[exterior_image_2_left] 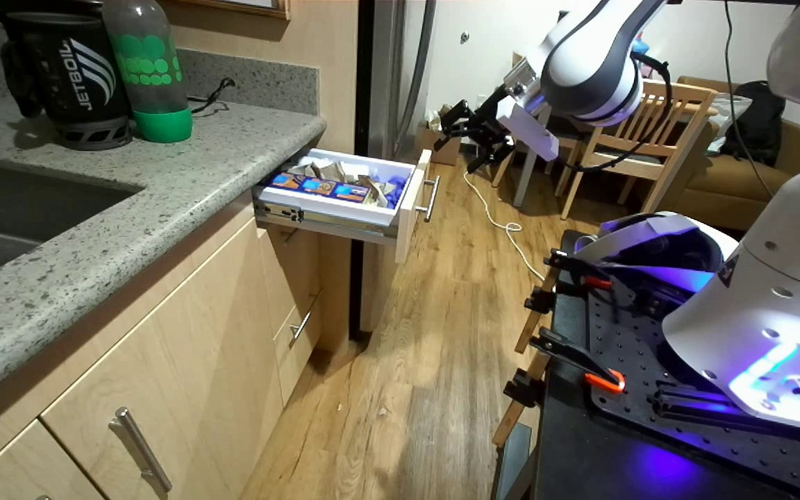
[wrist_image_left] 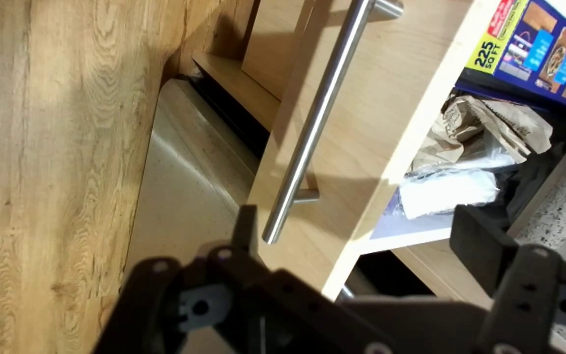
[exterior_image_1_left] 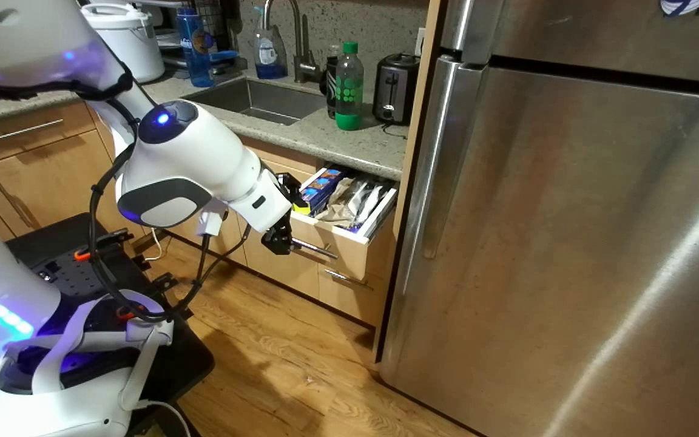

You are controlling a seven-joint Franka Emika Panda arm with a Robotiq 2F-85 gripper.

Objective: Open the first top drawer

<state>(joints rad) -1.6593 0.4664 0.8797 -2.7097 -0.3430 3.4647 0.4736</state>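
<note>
The first top drawer stands pulled out from beneath the counter, its light-wood front (exterior_image_2_left: 410,208) and white sides showing in both exterior views. Inside are a blue printed box (wrist_image_left: 533,54), crumpled brown paper (wrist_image_left: 479,128) and clear plastic wrapping. A metal bar handle (wrist_image_left: 312,128) runs across the drawer front. My gripper (exterior_image_2_left: 459,149) hangs in front of the drawer, apart from the handle and a little above it in that exterior view. In the wrist view the gripper (wrist_image_left: 354,226) is open, fingers wide apart, holding nothing. The handle's end lies just past the left finger (wrist_image_left: 246,223).
A steel fridge (exterior_image_1_left: 537,243) stands right beside the drawer. The stone counter (exterior_image_2_left: 247,146) overhangs it and carries a green bottle (exterior_image_1_left: 349,88) and a toaster (exterior_image_1_left: 396,88). Below is a lower drawer with a bar handle (exterior_image_2_left: 301,325). A black cart (exterior_image_2_left: 567,417) bears the arm.
</note>
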